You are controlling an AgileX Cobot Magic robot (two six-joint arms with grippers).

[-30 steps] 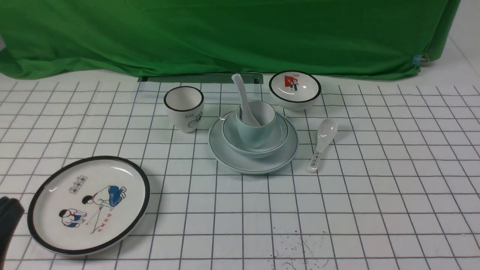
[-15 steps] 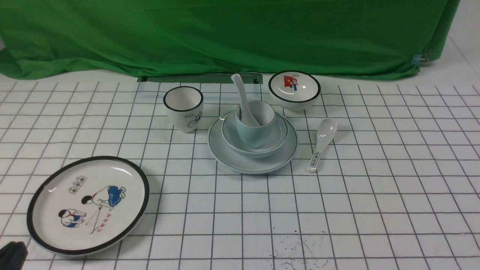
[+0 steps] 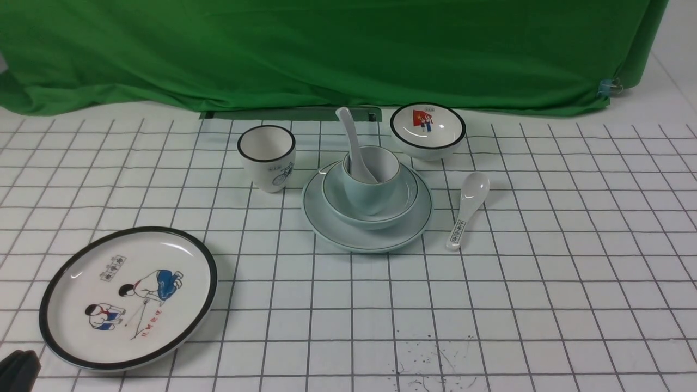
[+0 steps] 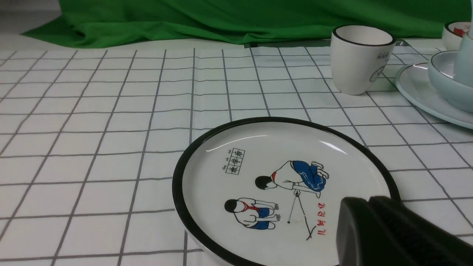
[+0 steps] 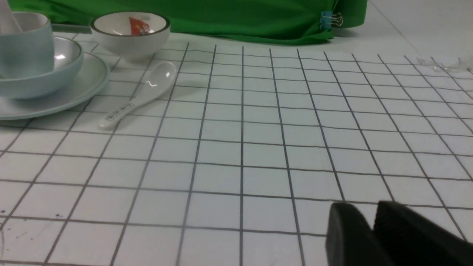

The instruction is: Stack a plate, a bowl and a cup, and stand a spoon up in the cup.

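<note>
Stack: plate (image 3: 333,226) on the counter (image 3: 544,261) mid-field, bowl (image 3: 400,196) on the plate, cup (image 3: 373,193) in the bowl, spoon (image 3: 351,139) standing in the cup with its handle leaning up and to the left.
Left claw (image 4: 364,207): clenched, empty, low at the near left corner of the counter, short of the picture plate (image 3: 128,296).
Right claw (image 5: 371,221): out of the front view; in the right wrist view its jaws stand a narrow gap apart with nothing between them, low over bare counter on the right; I cannot tell whether that counts as released.
Open room: the whole right side and the near middle of the counter are bare grid.
Around the stack: bicycle cup (image 3: 267,158) just left of the plate, apart from it; picture bowl (image 3: 428,130) just behind on the right; label spoon (image 3: 467,215) lying just right of the plate's rim.
Edges: green cloth (image 3: 326,49) hangs along the far edge behind the dishes; a clip (image 3: 609,86) sits at its right end.
Marks: dark specks (image 3: 430,359) on the near middle of the counter.
</note>
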